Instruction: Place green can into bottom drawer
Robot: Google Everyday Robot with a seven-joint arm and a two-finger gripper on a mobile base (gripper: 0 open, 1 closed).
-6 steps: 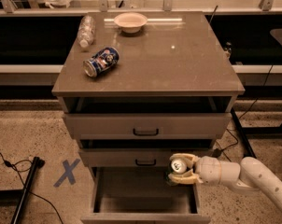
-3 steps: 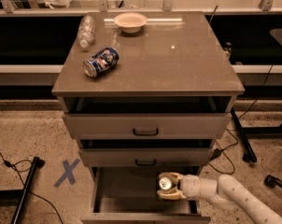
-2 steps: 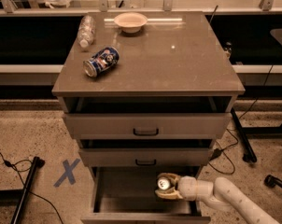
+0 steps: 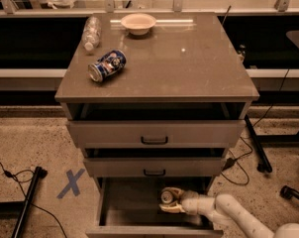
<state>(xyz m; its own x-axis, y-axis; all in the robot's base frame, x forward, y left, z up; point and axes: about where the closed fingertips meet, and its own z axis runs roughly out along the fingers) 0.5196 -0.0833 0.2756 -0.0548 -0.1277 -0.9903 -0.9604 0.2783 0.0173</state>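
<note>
Your gripper (image 4: 169, 202) sat inside the bottom drawer (image 4: 129, 209), right of centre, fingers closed around the green can (image 4: 167, 197). The can's silver top faced up, long axis roughly upright; floor contact unclear. The middle drawer (image 4: 154, 166) front overhung close above. The blue-and-white can (image 4: 106, 65) lay well apart, up top.

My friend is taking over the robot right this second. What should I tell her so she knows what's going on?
Gripper: inside the open bottom drawer, toward its right side, jaws shut on the green can.
Green can: in the grip, silver top showing. Whether it touches the drawer floor cannot be told.
Done: the drawer is open and the can is inside it.
Left: set the can down, open the jaws, draw the arm out.
Leave alone: the blue-and-white can lying on the cabinet top.
</note>
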